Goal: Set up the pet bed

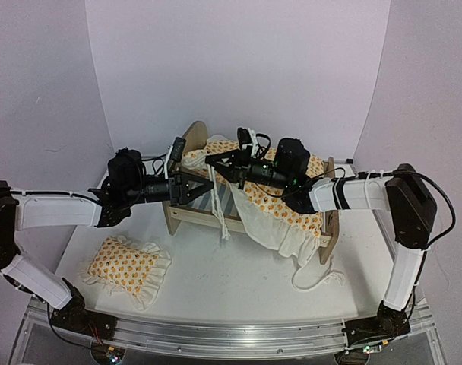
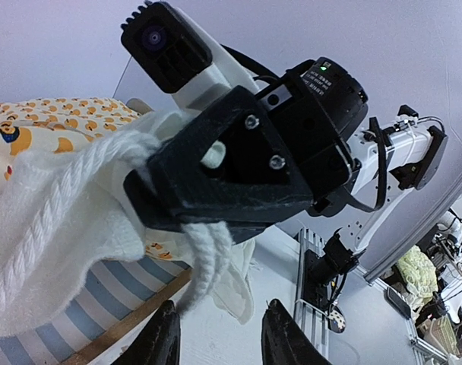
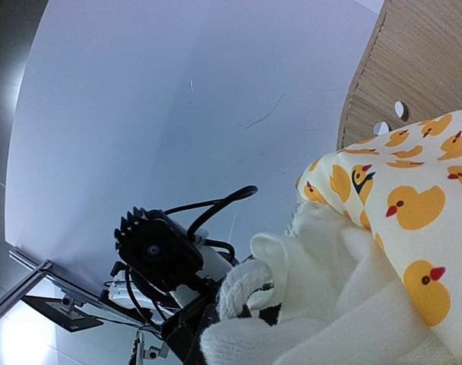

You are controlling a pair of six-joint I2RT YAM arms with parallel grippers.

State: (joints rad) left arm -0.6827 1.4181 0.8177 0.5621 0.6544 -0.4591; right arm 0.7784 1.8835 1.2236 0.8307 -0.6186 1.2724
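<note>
The pet bed stands mid-table, its rounded headboard at the back left and its striped mattress partly bare. A duck-print blanket with a white underside is draped over the bed's right half. My right gripper is shut on a white cord and holds it above the mattress; the cord hangs from that grip. In the right wrist view the blanket hides the fingers. My left gripper hovers just below, open, the cord near its left finger.
A matching ruffled pillow lies on the table at the front left. The blanket's lower corner and another cord trail off the footboard onto the table. White walls close in behind and on both sides.
</note>
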